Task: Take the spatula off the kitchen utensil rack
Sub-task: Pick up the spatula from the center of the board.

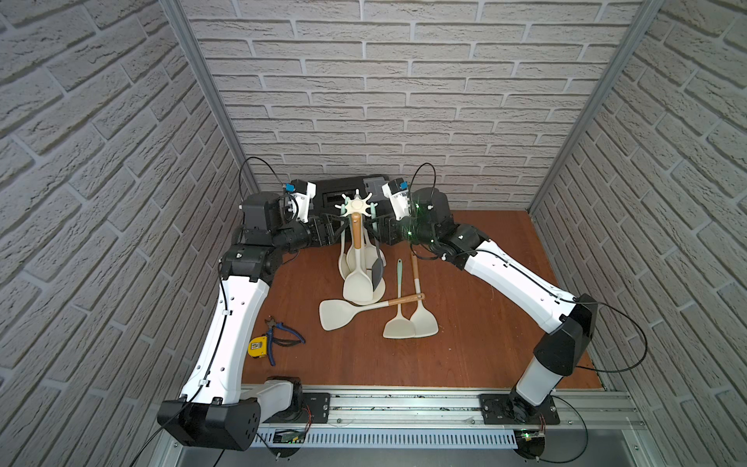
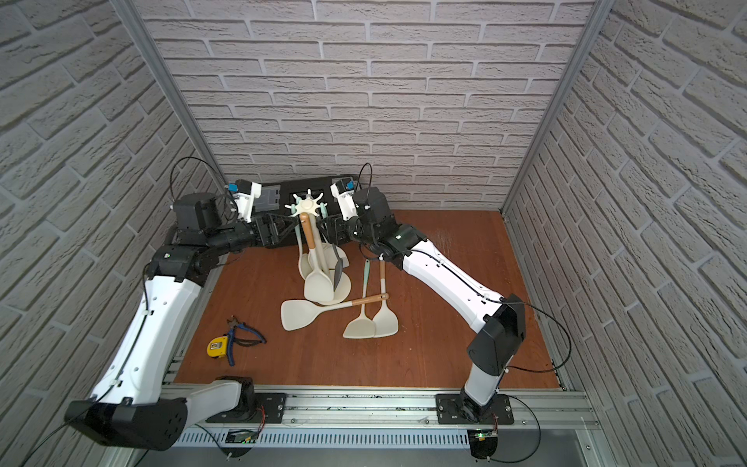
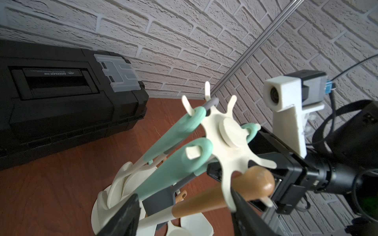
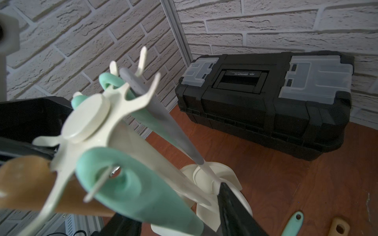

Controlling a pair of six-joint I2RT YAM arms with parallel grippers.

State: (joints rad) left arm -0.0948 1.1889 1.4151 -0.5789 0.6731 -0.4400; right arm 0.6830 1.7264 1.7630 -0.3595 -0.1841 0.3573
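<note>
Pliers [image 1: 275, 328] in both top views only

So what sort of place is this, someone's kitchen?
Probably not: it looks like a small robot test booth. The walls are brick-pattern panels in metal framing, a left arm and right arm are bolted to a rail, and the kitchen utensil rack shares the table with a black toolbox and pliers.

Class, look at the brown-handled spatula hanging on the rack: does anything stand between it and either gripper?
Yes. For the left gripper, a teal handle hangs between its open jaws, beside the brown-handled spatula. For the right gripper, another teal handle hangs in front of it.
</note>
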